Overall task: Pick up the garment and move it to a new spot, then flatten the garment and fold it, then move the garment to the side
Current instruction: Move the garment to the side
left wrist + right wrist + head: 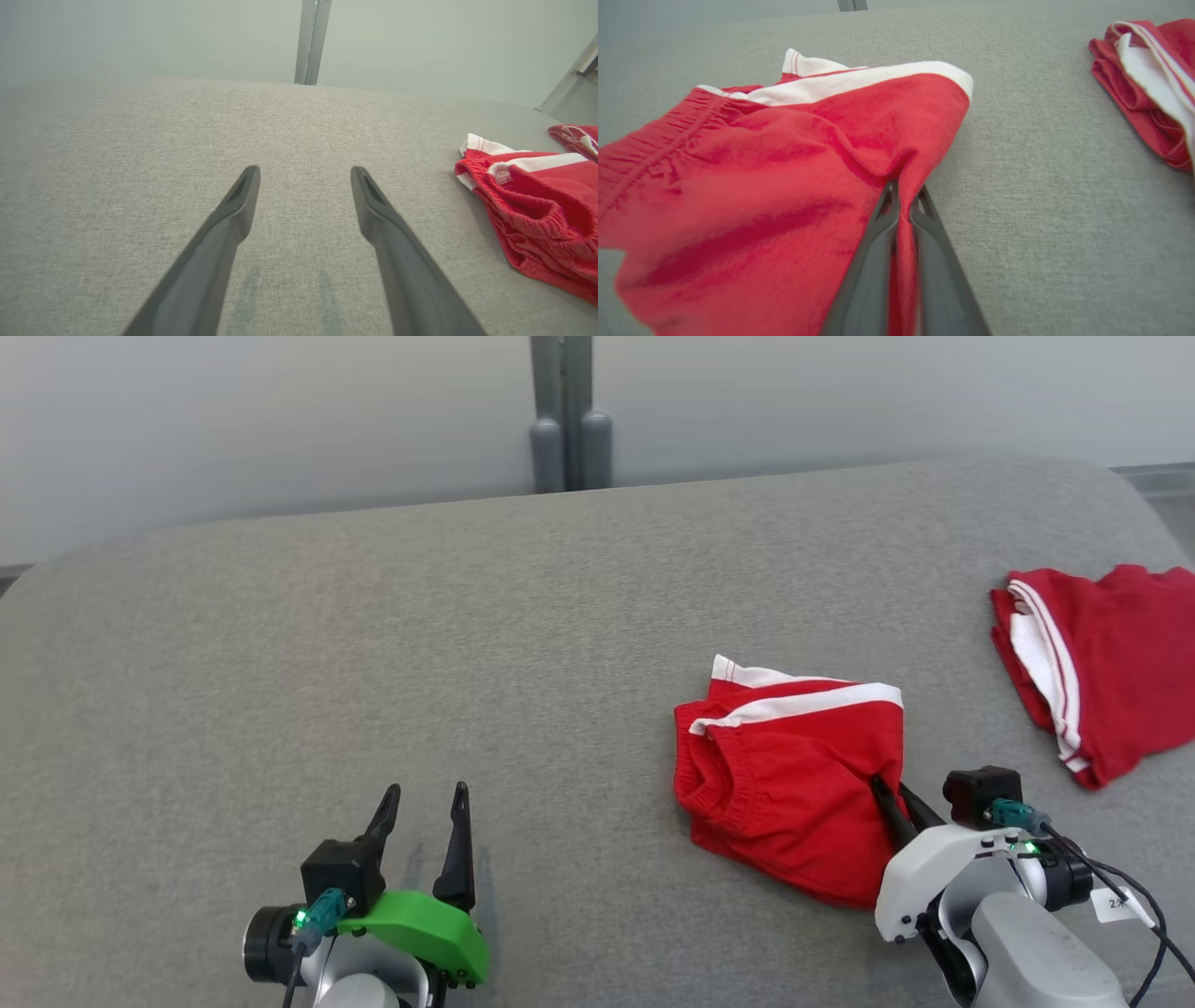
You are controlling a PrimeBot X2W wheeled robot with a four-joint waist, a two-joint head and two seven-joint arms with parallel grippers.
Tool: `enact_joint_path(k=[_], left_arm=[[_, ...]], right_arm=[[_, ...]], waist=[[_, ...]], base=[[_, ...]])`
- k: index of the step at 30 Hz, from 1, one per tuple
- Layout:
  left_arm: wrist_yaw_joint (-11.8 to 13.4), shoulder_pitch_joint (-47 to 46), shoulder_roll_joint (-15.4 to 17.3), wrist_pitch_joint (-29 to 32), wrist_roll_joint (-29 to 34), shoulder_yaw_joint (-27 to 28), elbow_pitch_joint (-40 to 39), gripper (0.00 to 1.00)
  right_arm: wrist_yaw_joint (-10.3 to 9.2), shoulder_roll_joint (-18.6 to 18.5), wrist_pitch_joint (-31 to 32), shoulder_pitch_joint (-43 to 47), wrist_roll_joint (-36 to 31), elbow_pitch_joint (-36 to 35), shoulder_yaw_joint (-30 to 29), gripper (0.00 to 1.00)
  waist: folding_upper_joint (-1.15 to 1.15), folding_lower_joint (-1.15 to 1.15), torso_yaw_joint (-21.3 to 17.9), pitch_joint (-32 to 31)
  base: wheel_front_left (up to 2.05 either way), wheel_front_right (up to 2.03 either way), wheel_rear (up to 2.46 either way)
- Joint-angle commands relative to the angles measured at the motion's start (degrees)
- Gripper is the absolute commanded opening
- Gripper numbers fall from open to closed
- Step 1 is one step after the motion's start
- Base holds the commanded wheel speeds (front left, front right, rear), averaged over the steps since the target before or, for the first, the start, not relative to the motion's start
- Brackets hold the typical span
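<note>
Right fingers (873, 261) are pinched tight on a fold at the right side of the red garment (784, 784). It's sitting crumpled near the front edge of the grey surface (467, 644), right of the middle. Left fingers (457, 849) are spread wide over bare fabric by the front edge, well apart from it. A second red garment (1111, 663) lies at the right edge.

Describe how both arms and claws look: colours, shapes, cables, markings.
Left claw and right claw each have two long, dark, tapering fingers. The left wrist wears a bright green cover; the right has a white shell. Each carries a black camera block with a teal plug and dark cable; a white tag hangs by the right cable.
</note>
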Motion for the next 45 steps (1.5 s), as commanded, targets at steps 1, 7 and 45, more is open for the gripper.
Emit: enact_joint_path(k=[1, 7, 45], left_arm=[[-0.2, 0.5, 0.2, 0.0, -0.2, 0.0, -0.2, 1.0], [0.1, -1.6, 0.2, 0.0, -0.7, -0.9, -0.2, 1.0], [0.4, -11.8, 0.2, 0.0, 5.2, -5.7, -6.1, 1.0]], right_arm=[[-0.09, 0.2, -0.1, 0.8, -0.3, 0.1, -0.1, 0.0], [-0.08, 0.7, -0.1, 1.2, 0.8, -0.5, 0.6, 0.0], [-0.09, -23.1, -0.1, -27.4, -1.7, 3.7, 9.6, 0.0]], waist=[[0.0, 0.0, -9.8, -1.8], [0.0, 0.0, -18.8, -0.9], [0.0, 0.0, -6.0, 19.2]], base=[[0.0, 0.0, 0.0], [0.0, 0.0, 0.0], [0.0, 0.0, 0.0]])
